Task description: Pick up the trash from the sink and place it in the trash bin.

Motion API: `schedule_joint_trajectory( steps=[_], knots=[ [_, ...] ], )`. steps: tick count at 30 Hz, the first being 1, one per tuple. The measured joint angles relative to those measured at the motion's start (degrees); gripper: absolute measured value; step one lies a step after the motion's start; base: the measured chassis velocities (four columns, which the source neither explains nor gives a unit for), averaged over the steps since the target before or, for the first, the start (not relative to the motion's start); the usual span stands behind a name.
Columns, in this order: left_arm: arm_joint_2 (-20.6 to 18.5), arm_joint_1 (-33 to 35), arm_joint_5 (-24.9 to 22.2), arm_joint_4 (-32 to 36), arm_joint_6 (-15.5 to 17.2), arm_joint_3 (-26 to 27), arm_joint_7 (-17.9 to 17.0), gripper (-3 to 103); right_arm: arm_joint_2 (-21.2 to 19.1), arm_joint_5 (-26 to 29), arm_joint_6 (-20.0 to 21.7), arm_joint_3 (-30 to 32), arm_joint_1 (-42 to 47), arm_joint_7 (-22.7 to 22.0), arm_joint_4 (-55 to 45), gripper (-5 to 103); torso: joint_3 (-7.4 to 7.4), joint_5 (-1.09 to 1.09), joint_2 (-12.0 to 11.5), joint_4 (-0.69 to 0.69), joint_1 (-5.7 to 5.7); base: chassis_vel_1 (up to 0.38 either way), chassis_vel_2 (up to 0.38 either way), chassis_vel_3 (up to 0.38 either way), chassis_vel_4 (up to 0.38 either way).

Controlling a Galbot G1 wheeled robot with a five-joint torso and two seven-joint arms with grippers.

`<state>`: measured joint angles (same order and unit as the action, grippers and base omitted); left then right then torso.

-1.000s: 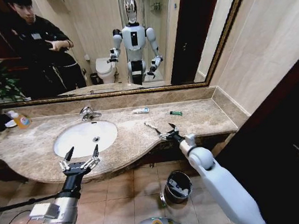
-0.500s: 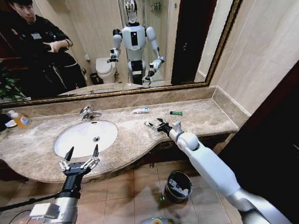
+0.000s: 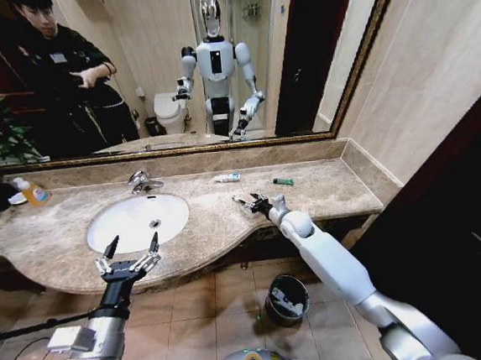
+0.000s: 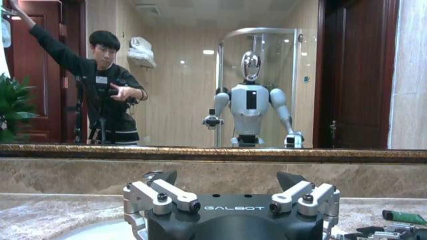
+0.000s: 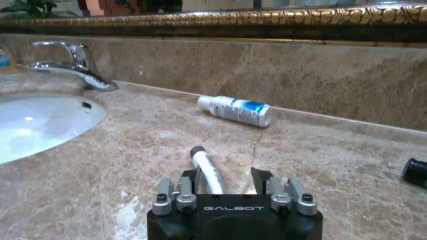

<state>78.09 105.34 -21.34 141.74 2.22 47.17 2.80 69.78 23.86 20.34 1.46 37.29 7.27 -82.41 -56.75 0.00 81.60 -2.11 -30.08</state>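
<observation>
The left pincer hovers wide open and empty at the white sink's 6 o'clock rim. On the marble table, a white-and-blue tube lies at 12 o'clock of the right pincer, whose fingers straddle a thin white tube. The trash bin stands on the floor below.

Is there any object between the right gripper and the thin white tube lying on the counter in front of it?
Nothing visible stands between them. The right gripper is low over the counter, and the thin white tube already lies at its open fingers. The white-and-blue tube lies farther back, near the wall.
</observation>
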Motion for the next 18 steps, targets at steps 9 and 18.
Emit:
schedule_joint_trajectory(
  steps=[9, 18],
  knots=[
    [0.0, 0.0, 0.0, 0.0, 0.0, 0.0, 0.0, 100, -0.1, -0.3, 0.0, -0.1, 0.4, 0.1, 0.2, 44, 0.00, 0.00, 0.0, 0.00, 0.00, 0.000, 0.000, 0.000, 0.000],
    [0.0, 0.0, 0.0, 0.0, 0.0, 0.0, 0.0, 100, -0.2, -0.5, 0.4, -0.1, 0.9, 0.3, -0.7, 14, 0.00, 0.00, 0.0, 0.00, 0.00, 0.000, 0.000, 0.000, 0.000]
  ],
)
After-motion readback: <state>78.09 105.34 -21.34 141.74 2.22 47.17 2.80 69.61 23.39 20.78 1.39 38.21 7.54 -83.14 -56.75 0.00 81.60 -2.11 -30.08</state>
